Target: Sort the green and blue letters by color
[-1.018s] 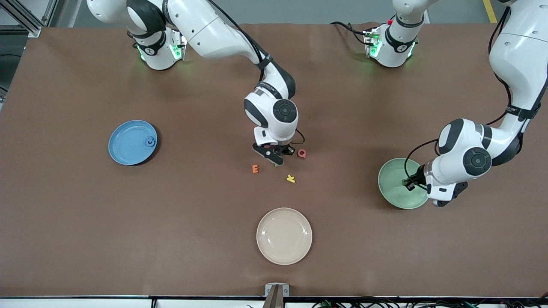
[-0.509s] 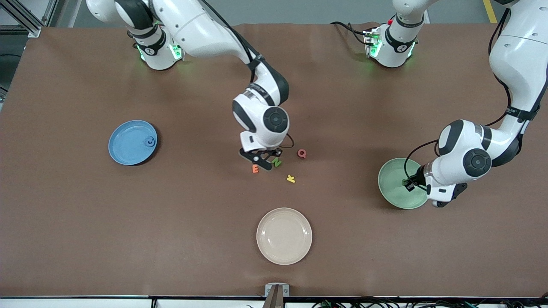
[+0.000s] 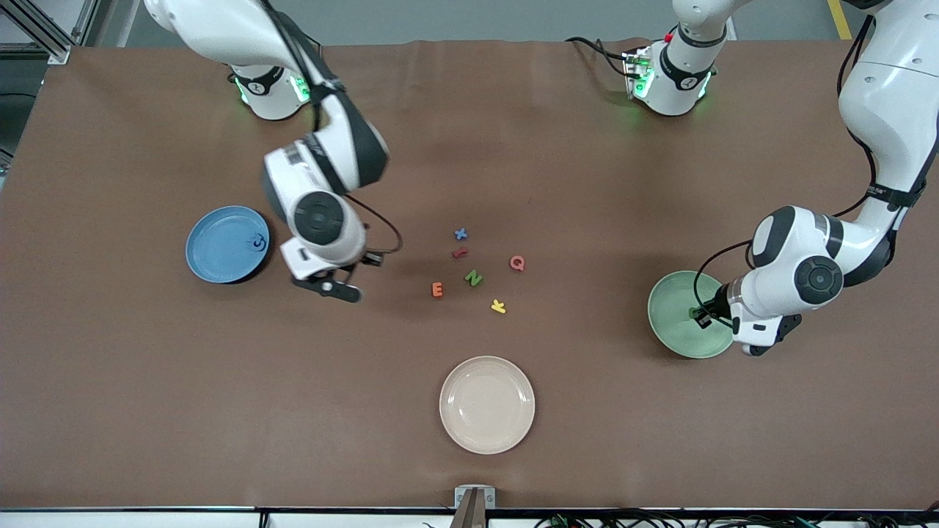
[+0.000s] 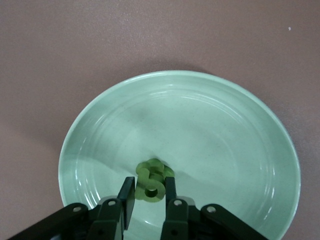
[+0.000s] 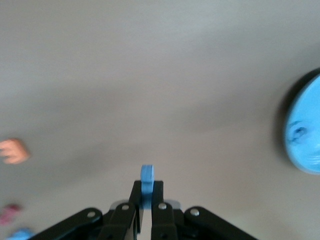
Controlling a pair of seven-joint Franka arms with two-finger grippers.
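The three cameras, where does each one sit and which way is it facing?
Front view: high across the table, facing both arms, the plates and loose letters.
Left wrist view: on the left arm, looking at the left gripper holding a green letter over the green plate.
Right wrist view: right gripper pinching a blue letter.
Shared: blue plate.

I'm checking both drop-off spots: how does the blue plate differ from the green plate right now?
The blue plate lies at the right arm's end of the table; the green plate lies at the left arm's end. The blue plate holds one blue letter with no end effector over it; over the green plate, the left end effector grips a green letter. Both are round and sit flat on the table.
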